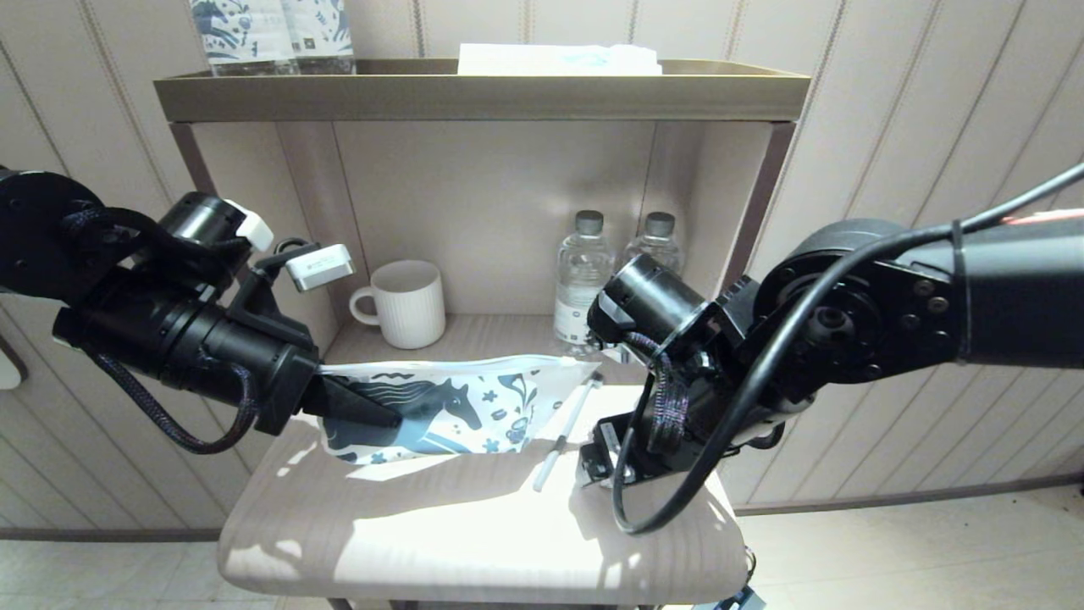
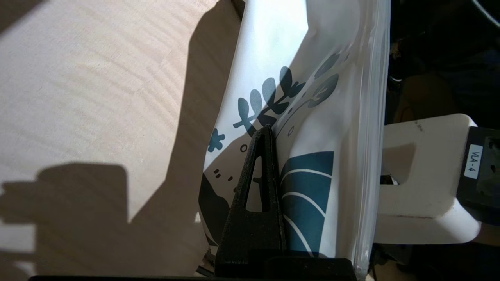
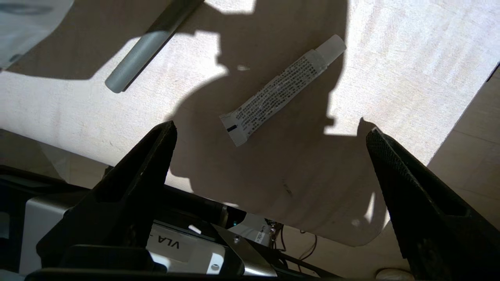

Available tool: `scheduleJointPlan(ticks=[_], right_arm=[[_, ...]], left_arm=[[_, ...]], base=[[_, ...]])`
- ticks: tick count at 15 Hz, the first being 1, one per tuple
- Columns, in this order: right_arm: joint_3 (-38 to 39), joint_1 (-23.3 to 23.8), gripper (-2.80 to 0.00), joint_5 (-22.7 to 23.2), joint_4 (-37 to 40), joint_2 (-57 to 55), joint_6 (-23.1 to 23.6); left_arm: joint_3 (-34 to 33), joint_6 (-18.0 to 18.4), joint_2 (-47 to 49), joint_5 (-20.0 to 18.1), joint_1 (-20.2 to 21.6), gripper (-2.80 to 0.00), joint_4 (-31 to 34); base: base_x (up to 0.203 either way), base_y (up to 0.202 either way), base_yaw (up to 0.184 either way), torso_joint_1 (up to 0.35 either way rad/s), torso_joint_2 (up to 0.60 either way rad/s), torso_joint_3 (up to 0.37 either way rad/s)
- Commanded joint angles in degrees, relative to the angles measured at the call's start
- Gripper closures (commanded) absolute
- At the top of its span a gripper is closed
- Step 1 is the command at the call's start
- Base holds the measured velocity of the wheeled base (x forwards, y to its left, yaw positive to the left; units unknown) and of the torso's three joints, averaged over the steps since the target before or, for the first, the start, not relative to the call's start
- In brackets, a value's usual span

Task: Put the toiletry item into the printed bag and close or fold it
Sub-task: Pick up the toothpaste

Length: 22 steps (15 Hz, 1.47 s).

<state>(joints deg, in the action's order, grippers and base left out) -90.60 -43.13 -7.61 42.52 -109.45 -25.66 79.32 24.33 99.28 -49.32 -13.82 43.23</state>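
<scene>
**Stick sits just off the open right jaws, bag pinched on the left**

So the printed bag [image 1: 440, 407] is hanging sideways over the surface [image 1: 474, 534], with the left gripper [image 1: 360, 411] clamped on its left end; the left wrist view shows a black finger [image 2: 259, 187] pressed flat on the print.

The toiletry item [image 1: 566, 436] lies loose on the surface just beside the bag's right end. Its long axis runs from about 7 o'clock up to 1 o'clock in the head view.

The right gripper [image 3: 269, 187] is clearly the nearer one: jaws spread wide, holding nothing, hovering low just at 3 o'clock of the stick. In its wrist view there's also a small tube [image 3: 283, 89] between the jaws' line of sight, with the stick off to one side.

My guess is the right arm needs to shift toward 9 o'clock and straddle the stick across its thin width, not along it.
</scene>
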Motion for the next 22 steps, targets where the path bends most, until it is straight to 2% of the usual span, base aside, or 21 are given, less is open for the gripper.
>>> scheduleJointPlan(ticks=[1, 2, 5, 6, 10, 22], right_arm=[[-0.7, -0.2, -2.80, -0.3, 0.3, -0.5, -0.7], [-0.6, -0.4, -2.80, -1.2, 0.3, -0.6, -1.0], [-1.0, -2.9, -2.80, -8.6, 0.4, -0.9, -4.0], [-1.2, -4.0, -2.80, -9.6, 0.5, -0.7, -4.7], [-5.3, -3.9, -2.80, -9.6, 5.5, -3.0, -8.0], [-5.0, -2.0, -2.80, -9.1, 5.4, -4.8, -9.5]], left_arm=[[0.0, 0.2, 0.2, -1.0, 0.0, 0.00, 0.3], [-0.3, 0.2, 0.2, -1.1, 0.0, 0.00, 0.2], [-0.6, 0.2, 0.3, -1.1, 0.0, 0.00, -0.3], [-0.6, 0.1, 0.3, -1.2, 0.0, 0.00, -0.3], [-0.5, 0.1, 0.4, -1.2, 0.0, 0.00, -0.4], [0.0, 0.2, 1.6, -2.1, 0.0, 0.00, -0.4]], base=[[0.000, 0.000, 0.000, 0.000, 0.00, 0.000], [0.000, 0.000, 0.000, 0.000, 0.00, 0.000], [0.000, 0.000, 0.000, 0.000, 0.00, 0.000], [0.000, 0.000, 0.000, 0.000, 0.00, 0.000], [0.000, 0.000, 0.000, 0.000, 0.00, 0.000], [0.000, 0.000, 0.000, 0.000, 0.00, 0.000]])
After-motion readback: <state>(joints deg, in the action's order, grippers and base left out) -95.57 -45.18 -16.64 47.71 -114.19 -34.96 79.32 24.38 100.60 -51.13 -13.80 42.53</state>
